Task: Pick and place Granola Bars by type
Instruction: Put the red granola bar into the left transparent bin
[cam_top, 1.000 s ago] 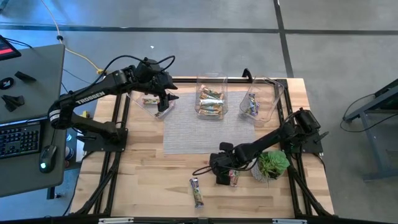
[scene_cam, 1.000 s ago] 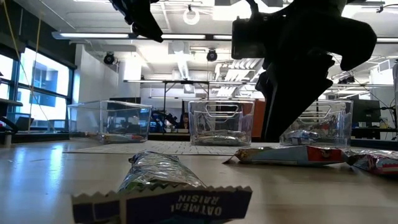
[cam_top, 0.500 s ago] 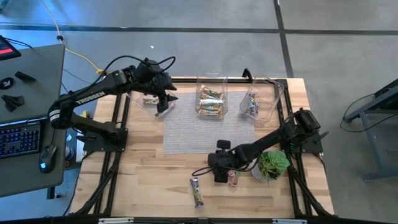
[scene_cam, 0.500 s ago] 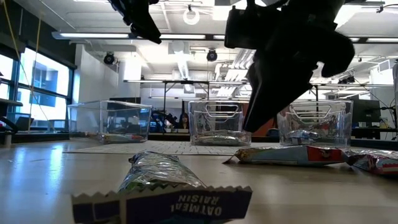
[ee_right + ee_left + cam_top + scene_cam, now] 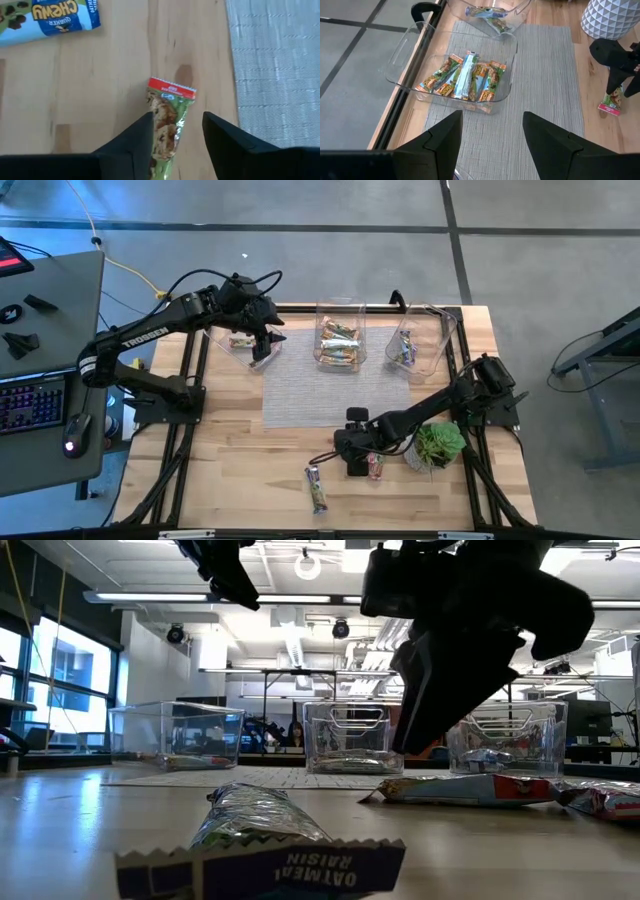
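Directly between the right claw's spread fingers lies a slim green-wrapped granola bar with a red end, flat on the wooden desk. Light, crinkly and slippery, it likely wants pinching across its narrow middle. At the desk's ten o'clock the left claw hangs spread and empty.

Two granola bars lie loose on the near part of the wooden table: a green-and-red bar lying flat, and nearer, to its left, a blue-and-white oatmeal raisin bar. The rest sit in three clear bins along the far edge: one bar left, orange-green bars middle, silvery bars right.
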{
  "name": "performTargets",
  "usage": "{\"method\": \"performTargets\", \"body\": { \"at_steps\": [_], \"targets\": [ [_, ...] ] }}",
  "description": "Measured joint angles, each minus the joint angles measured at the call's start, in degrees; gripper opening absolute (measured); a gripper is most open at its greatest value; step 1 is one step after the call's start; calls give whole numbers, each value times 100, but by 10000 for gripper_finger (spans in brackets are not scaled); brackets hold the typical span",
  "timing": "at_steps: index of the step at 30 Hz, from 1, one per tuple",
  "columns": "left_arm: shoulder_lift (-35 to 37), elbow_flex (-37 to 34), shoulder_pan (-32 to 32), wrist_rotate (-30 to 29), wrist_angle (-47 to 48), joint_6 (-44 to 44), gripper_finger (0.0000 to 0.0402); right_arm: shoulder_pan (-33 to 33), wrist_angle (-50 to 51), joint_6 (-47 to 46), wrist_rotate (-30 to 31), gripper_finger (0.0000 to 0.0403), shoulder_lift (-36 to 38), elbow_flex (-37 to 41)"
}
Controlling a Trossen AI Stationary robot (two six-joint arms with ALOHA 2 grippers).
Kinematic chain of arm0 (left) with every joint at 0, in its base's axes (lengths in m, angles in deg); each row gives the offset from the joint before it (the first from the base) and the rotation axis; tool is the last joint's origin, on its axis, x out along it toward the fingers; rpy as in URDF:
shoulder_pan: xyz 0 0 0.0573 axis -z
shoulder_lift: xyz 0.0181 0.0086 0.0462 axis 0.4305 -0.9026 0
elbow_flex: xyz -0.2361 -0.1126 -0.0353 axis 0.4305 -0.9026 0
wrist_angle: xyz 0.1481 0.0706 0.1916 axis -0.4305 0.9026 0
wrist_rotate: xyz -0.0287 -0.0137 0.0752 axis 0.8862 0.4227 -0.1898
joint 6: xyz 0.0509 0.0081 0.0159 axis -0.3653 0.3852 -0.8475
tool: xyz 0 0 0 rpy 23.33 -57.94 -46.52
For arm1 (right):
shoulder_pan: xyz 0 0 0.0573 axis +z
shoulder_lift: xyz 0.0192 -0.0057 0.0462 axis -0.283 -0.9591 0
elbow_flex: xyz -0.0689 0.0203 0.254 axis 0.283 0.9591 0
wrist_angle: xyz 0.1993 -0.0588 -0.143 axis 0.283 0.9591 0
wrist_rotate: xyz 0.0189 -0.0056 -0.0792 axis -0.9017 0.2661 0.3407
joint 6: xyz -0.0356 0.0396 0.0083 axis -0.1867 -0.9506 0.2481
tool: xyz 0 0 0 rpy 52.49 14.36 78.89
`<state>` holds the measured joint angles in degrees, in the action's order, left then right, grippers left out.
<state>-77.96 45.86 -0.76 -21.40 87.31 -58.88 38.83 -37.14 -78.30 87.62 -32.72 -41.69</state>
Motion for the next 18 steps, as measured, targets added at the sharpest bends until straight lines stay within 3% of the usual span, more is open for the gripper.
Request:
{"method": "performTargets", "body": {
  "at_steps": [11, 18],
  "targets": [
    [0, 0, 0, 2, 0, 0, 205, 68, -172, -826, -153, 208, -14, 276],
    [-2, 0, 2, 4, 27, 0, 205, 69, -1485, -1045, -133, 211, 10, 1208]
  ]
}}
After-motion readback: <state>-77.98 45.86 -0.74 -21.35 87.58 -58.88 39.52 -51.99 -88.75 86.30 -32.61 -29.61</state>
